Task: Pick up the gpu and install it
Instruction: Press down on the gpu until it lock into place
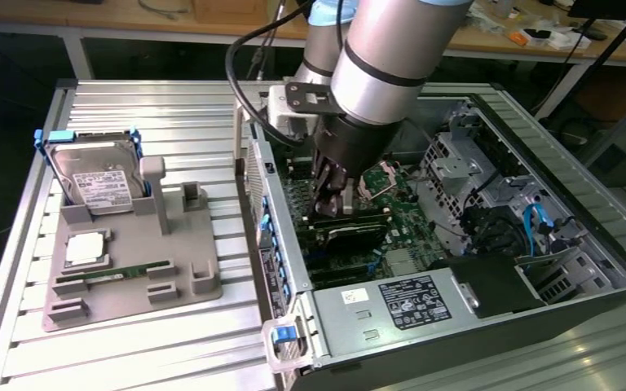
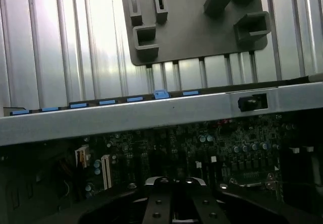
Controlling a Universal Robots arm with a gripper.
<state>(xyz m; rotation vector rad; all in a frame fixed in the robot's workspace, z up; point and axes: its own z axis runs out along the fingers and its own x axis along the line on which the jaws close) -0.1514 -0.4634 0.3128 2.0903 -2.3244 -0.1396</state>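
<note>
Black and flat, the gpu point(image 1: 346, 230) sat low on the green motherboard point(image 1: 400, 216) inside the open case point(image 1: 574, 244), directly under the gripper point(image 1: 329, 208). Its fingers were closed together at the card's upper edge; whether they pinched it I could not tell. Toward the exterior view's left, on the ribbed metal table point(image 1: 128, 350), a grey tray point(image 1: 199, 285) carried a hard drive point(image 1: 101, 183) and a memory stick point(image 1: 117, 275).

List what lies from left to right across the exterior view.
Hard drive → grey tray → end effector over the motherboard → drive cage → blue cables.
</note>
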